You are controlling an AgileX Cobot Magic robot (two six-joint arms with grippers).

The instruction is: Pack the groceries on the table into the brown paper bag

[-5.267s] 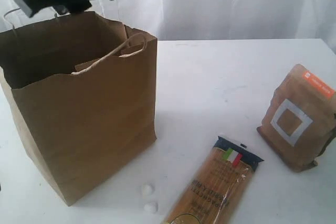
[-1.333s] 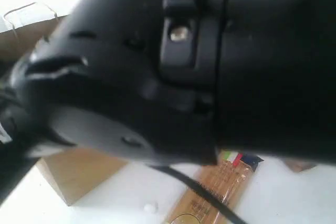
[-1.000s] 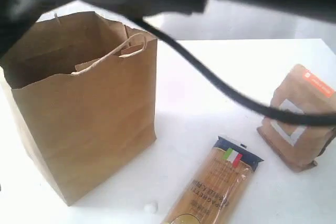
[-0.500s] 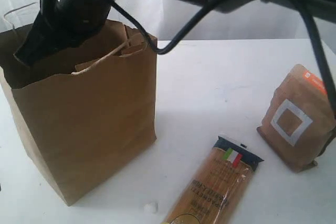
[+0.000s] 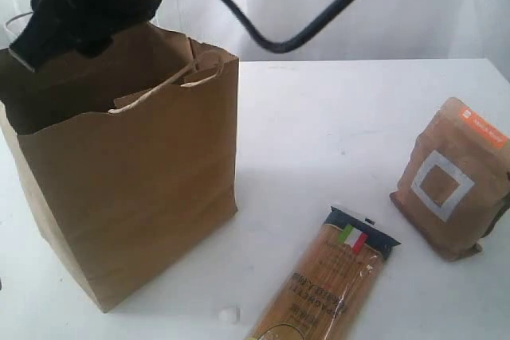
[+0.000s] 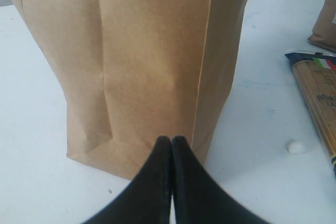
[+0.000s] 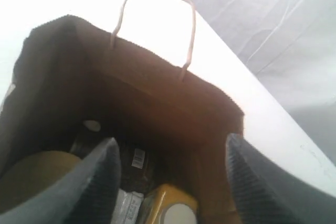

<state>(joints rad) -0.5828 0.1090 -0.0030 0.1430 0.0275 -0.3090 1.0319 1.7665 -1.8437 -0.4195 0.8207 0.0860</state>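
A tall brown paper bag (image 5: 127, 165) stands open on a white bench (image 5: 335, 117), and every position here is given from that bag. The right arm's fingers (image 7: 94, 182) hang just above the bag's mouth, spread wide with nothing between them. They point down into the dim interior, where several groceries already lie. These include a yellow-orange bottle (image 7: 165, 205) with a pale cap, a rounded tan shape that may be the jar's lid (image 7: 31, 174), and a small package bearing a barcode (image 7: 137, 158). The rest is too dark to name. The left arm's fingers (image 6: 160, 182) are pressed together, holding nothing, well above the bench and some way off from the bag. Outside the bag, a small white lump (image 5: 229, 314) lies near its front corner. A spaghetti packet (image 5: 327, 288) lies flat a little beyond that lump, and a brown pouch with a white square (image 5: 454, 181) stands well apart from the bag, past the spaghetti. By the look of it the packing is more than half done, with these three items left. The likely trouble is the bag itself, which is light paper with loop handles (image 7: 152, 19) standing at its rim. If the wide fingers or the cable above catch a handle or the rim while rising, the bag could tilt or tip. The closed left fingers could also nudge its side if they move closer. The long spaghetti may snag the rim going in, and the tiny lump may slip from a pinch.
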